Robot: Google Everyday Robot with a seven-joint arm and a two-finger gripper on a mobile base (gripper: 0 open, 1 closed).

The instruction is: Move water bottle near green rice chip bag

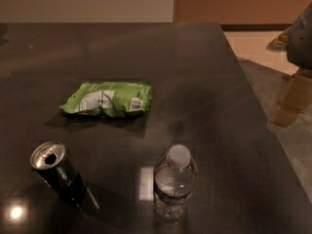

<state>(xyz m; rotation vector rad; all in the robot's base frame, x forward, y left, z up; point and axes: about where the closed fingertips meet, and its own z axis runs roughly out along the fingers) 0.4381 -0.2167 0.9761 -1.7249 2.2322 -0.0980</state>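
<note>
The water bottle [174, 183] stands upright on the dark table [204, 82] near the front edge, right of centre. It is clear, with a white cap and a dark label band. The green rice chip bag [108, 99] lies flat and wrinkled at the table's middle left, its white panel and barcode facing up. The bag is well behind and to the left of the bottle, and a wide gap separates them. My open right gripper is in view at the right edge, and nothing holds the bottle.
A dark metal drink can [58, 172] with an open top stands at the front left, left of the bottle. The table's right edge runs diagonally. Beyond it are the floor, my tan right gripper [292, 99] and a grey shape [301, 33].
</note>
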